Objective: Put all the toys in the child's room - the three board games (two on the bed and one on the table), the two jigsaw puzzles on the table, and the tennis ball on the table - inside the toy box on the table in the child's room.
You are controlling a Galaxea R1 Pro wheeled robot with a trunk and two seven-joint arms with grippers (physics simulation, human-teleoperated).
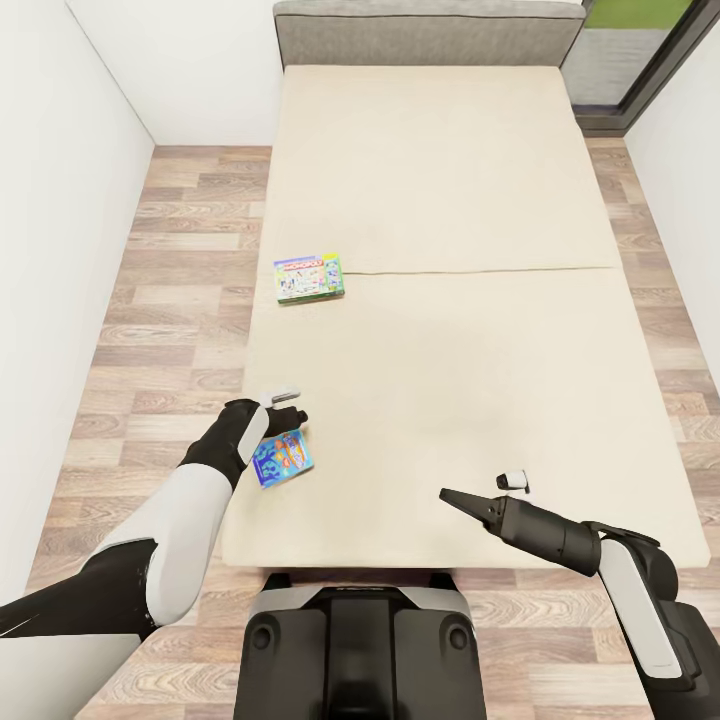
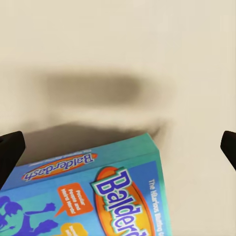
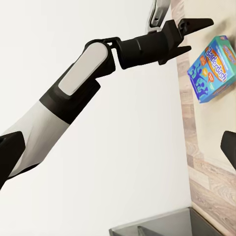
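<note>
Left gripper [image 1: 285, 407] hangs just above the bed [image 1: 440, 180], with its fingers spread wide and nothing between them. The blue Balderdash board game [image 1: 282, 458] lies flat on the bed directly below and slightly nearer the robot than that gripper. In the left wrist view the dark fingertips [image 2: 10, 152] sit at the two edges of the picture, and the Balderdash board game [image 2: 98, 191] lies on the beige bedding between and below them (untouched, as far as one can tell; its shadow falls on the bedding beside it). From the right wrist view the left gripper [image 3: 189, 34] shows its open fingers above the box [image 3: 211, 69], clear of it.

A second board game, the green Monopoly box [image 1: 309, 277], lies flat further up the bed toward the grey headboard [image 1: 430, 30], near the bed's left edge and well apart from the Balderdash box.

Right gripper [image 1: 485, 490] is held over the near part of the bed, on the robot's right, one dark finger pointing toward the Balderdash box and the white-and-black wrist camera set apart from it; it is open and holds nothing.

Wooden floor [image 1: 170, 300] runs along the bed's left side beside a white wall [image 1: 60, 250].
</note>
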